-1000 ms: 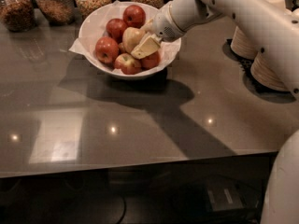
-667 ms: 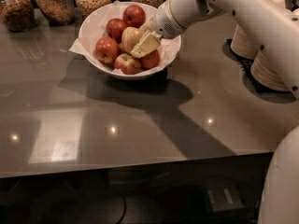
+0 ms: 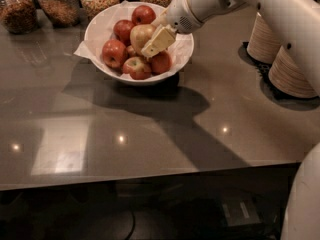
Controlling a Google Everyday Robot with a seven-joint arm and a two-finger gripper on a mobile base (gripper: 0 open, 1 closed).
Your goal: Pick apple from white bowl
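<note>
The large, pale yellow-green apple point(image 3: 140, 34) lies among red ones in the wide glossy white bowl point(image 3: 183, 54). Its right side is hidden by the beige gripper point(image 3: 158, 42) reaching into the bowl. Whether the gripper holds the apple cannot be told. Both are slightly higher than before.

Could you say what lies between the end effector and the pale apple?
Camera view: nothing; the end effector sits against the apple in the white bowl.

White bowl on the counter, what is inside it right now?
The white bowl holds a paper lining, a pale yellow-green apple and at least five red apples. The gripper is in the bowl by the pale apple, hiding whatever lies beneath it.
</note>
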